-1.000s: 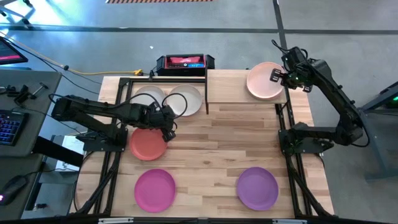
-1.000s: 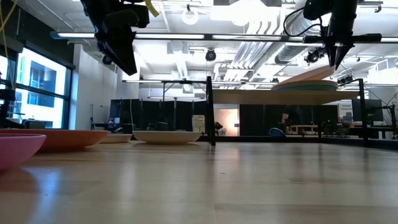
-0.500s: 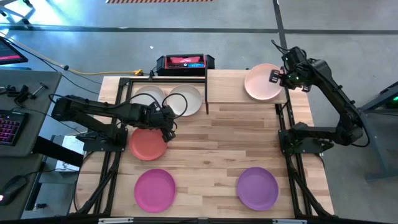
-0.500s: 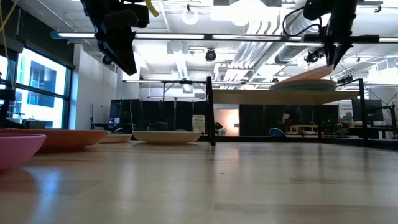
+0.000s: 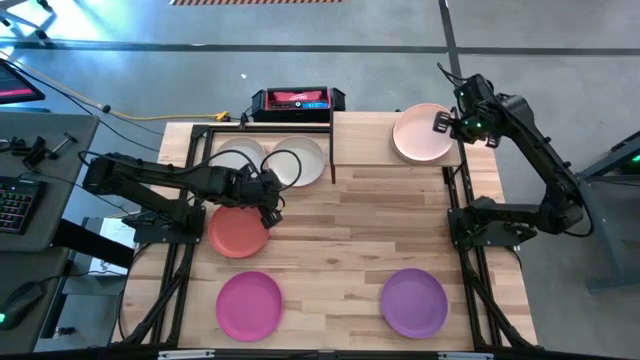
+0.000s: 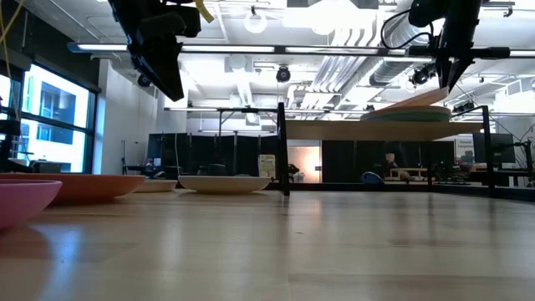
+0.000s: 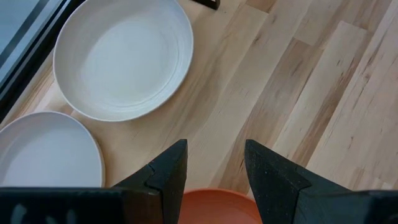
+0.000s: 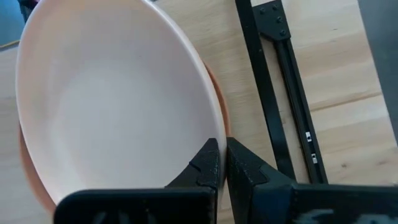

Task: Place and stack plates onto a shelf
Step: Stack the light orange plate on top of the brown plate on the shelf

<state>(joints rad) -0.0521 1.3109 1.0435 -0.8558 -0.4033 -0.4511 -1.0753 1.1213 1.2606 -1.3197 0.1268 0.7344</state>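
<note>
Right gripper (image 5: 447, 123) pinches the rim of the pink plate (image 5: 422, 131) above the shelf (image 5: 375, 140). Over the last second the plate has drifted slightly inward over the shelf, tilted, its far edge low. In the right wrist view a peach plate (image 8: 222, 106) shows just under it, and the low view shows a green-edged one (image 6: 410, 115) beneath. Judgement: stacking in progress, release not yet done.

Left gripper (image 5: 267, 205) hangs part open and empty, unmoved, over the far edge of the coral plate (image 5: 238, 231).

Shelf holds the small stack only. On the tabletop (image 5: 350, 235): white plate (image 5: 236, 160), cream plate (image 5: 298, 161), coral, magenta plate (image 5: 249, 305), purple plate (image 5: 414, 301), all apart.
</note>
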